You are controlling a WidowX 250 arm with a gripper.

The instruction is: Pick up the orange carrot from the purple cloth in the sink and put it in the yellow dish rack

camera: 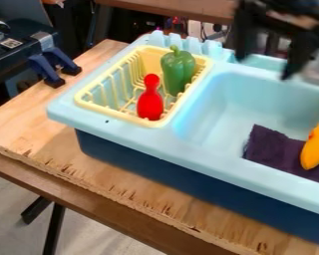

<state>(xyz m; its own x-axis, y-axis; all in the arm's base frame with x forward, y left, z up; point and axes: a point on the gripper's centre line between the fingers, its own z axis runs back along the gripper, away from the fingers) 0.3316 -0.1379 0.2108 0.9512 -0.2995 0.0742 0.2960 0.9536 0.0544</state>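
My gripper point(266, 66) hangs at the upper right over the back of the sink, open, its two fingers wide apart with nothing between them. Below it is the light blue basin point(222, 99). A dark purple cloth point(272, 147) lies in the basin, with a yellow-orange object point(317, 147) resting on it at the right edge. To the left, a yellow dish rack point(95, 103) holds a green pepper point(179, 69) standing upright and a red bowling-pin-shaped object point(150, 99) beside it.
The toy sink's front wall point(189, 177) runs along the wooden table point(29, 124). Blue-and-black clamps point(52, 67) grip something dark at the table's left edge. Light blue upright tabs point(182, 42) rise behind the rack.
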